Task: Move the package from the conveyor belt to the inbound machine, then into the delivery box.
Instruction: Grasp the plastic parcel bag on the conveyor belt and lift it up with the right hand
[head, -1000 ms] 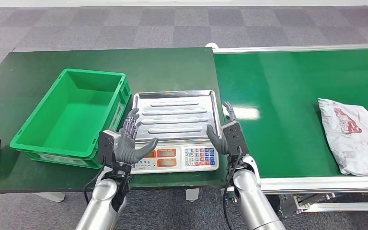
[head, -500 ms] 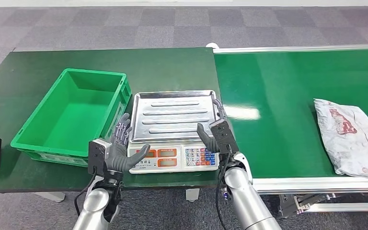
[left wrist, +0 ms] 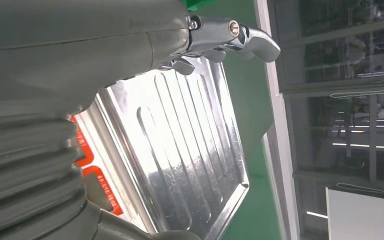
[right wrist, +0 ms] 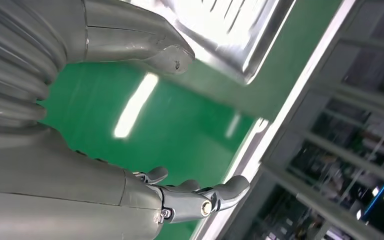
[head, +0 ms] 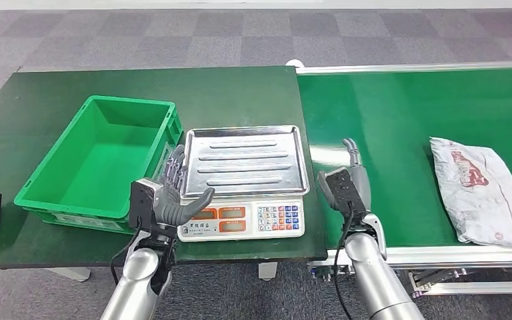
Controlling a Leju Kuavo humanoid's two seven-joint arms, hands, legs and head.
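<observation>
Green belt on the right carries the crinkly white plastic package (head: 483, 192), lying well right of your right hand (head: 347, 189). Both hands are open, fingers spread, holding nothing; the left hand (head: 172, 197) waits by the silver scale tray (head: 243, 163). Reach right and scoop gently.

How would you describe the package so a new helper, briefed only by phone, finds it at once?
Start at the long green conveyor belt with silver rails, right of the dark green table. Near the belt's right end lies the package, a flat, crumpled white plastic mailer bag with red printing. It is the belt's sole item, soft and wrinkled unlike the rigid green crate and steel scale tray on the table.
</observation>
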